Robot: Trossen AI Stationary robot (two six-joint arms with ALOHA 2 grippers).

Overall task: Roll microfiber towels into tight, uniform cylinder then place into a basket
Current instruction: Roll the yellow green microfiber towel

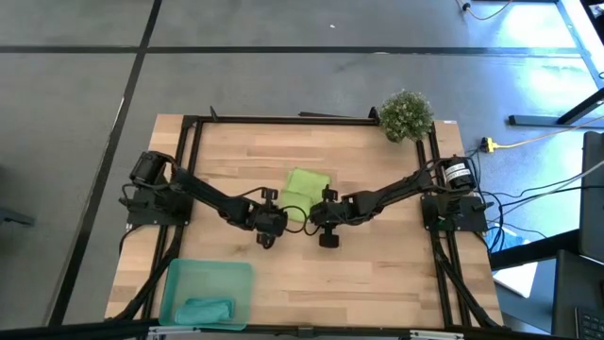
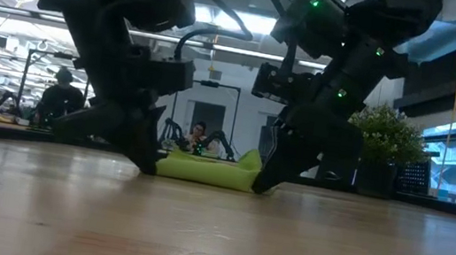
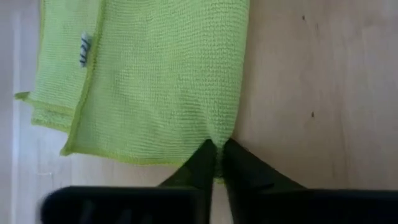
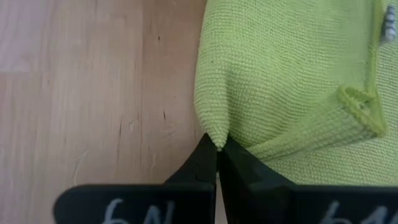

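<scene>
A lime microfiber towel (image 1: 304,187) lies folded on the wooden table's middle, its underside flat on the wood (image 2: 204,172). My left gripper (image 3: 216,148) is closing on its near left corner and my right gripper (image 4: 217,144) is shut on its near right corner; both show low at the towel's ends (image 2: 149,166) (image 2: 261,184). The teal basket (image 1: 179,283) stands at the table's near left, with a teal towel (image 1: 206,309) bunched inside it. My left gripper is closing on the lime towel's near left corner (image 3: 219,138) between its two fingertips, slanting down from the far left. The corner sits at table height and the rest lies flat; how many layers are between the fingertips I cannot tell. My right gripper pinches the towel's near right corner (image 4: 212,133), a rounded folded edge, between its two fingertips, slanting down from the far right. The cloth puckers toward the fingers, and the rest of the towel lies on the table.
A bushy potted plant (image 1: 407,115) stands at the table's far right corner. A black frame (image 1: 283,120) runs along the table's edges. Bare wood lies between the towel and the basket. Beyond the table, people sit in the room (image 2: 61,95).
</scene>
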